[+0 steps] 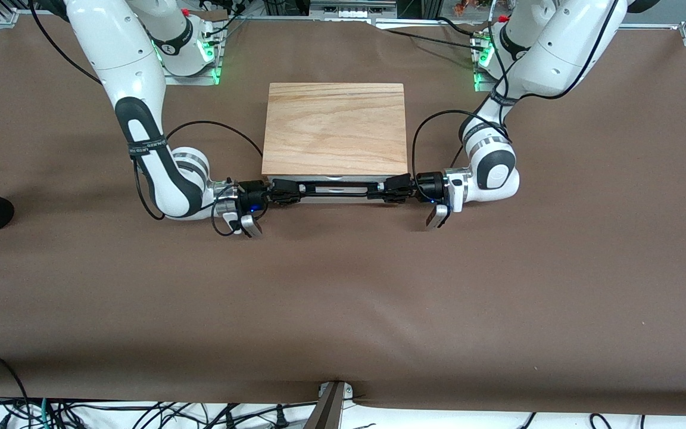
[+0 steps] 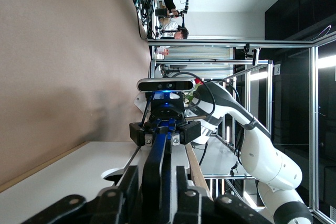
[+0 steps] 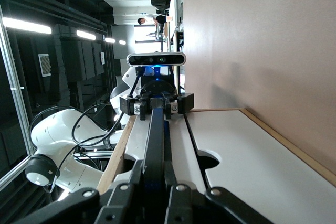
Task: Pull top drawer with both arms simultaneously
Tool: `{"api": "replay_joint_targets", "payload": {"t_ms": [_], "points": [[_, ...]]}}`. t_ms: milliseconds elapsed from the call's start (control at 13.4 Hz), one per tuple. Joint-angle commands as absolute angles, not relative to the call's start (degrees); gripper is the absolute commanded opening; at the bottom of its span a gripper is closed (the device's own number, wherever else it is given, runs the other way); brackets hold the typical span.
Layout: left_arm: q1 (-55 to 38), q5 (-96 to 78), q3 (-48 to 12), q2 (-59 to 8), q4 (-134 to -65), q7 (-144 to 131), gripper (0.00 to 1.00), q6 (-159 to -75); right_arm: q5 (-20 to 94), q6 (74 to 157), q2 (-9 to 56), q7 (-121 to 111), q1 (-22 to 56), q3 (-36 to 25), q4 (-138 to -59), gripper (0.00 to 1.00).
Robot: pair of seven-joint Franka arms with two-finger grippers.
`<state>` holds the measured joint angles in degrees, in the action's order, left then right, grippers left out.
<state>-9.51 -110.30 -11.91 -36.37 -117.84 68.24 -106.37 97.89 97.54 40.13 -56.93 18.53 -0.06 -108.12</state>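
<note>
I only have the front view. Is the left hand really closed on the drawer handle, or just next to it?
Observer: The left wrist view shows the left hand with a finger on each side of the black handle, still closing on it.
Operator: And the right one?
Observer: The right wrist view shows the right hand clamped at its own end of the bar.
Operator: Anything under the top drawer?
Observer: A second white front with a rounded cut-out sits below the top drawer.
</note>
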Motion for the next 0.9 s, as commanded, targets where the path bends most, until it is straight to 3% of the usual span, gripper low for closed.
{"api": "replay_joint_targets", "payload": {"t_ms": [0,374,599,824], "points": [[-11.33,-111.71,-13.10,-36.74,-120.15,70.93,0.35,-105.03,98.17,93.69,39.37,-55.81,15.56,0.09,-107.40,0.01],[-12.39,-112.58,-13.10,-36.83,-120.15,70.93,0.32,-105.21,98.17,93.69,39.46,-55.81,15.47,0.09,-107.14,0.01],[-13.10,-113.12,-13.01,-36.91,-120.23,71.02,0.01,-105.38,98.17,93.69,39.46,-55.72,15.47,0.09,-107.05,0.01],[-13.18,-113.12,-13.01,-36.91,-120.23,71.02,0.00,-105.47,98.26,93.69,39.46,-55.81,15.47,0.09,-106.79,0.01]]}}
